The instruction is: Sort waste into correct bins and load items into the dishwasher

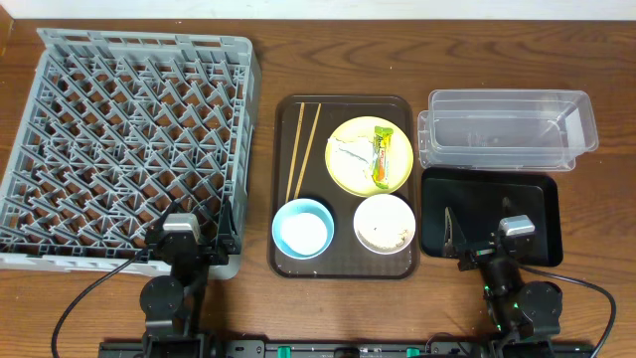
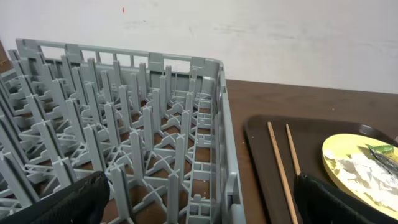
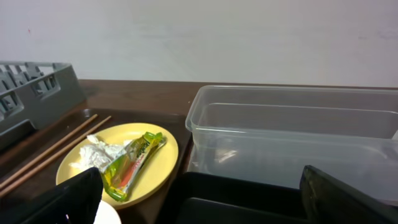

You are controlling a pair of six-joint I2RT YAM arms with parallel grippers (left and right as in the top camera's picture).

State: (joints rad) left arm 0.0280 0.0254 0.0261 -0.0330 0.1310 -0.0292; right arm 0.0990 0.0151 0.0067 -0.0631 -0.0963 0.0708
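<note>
A yellow plate (image 1: 369, 155) on the brown serving tray holds an orange-and-green wrapper (image 1: 382, 154) and a crumpled white tissue (image 1: 350, 152); both also show in the right wrist view, wrapper (image 3: 134, 165), tissue (image 3: 94, 151). A white bowl (image 1: 384, 223) holds rice scraps. A light blue bowl (image 1: 302, 228) sits left of it. Chopsticks (image 1: 301, 149) lie at the tray's left. The grey dish rack (image 1: 129, 139) is far left. The clear tub (image 1: 507, 129) and black tray (image 1: 492, 214) are right. My left gripper (image 2: 199, 202) is open over the rack's near corner. My right gripper (image 3: 199, 199) is open over the black tray.
The brown serving tray (image 1: 343, 267) lies in the middle between the rack and the bins. Cables run outward from both grippers toward the table's front edge. A pale wall stands behind the table.
</note>
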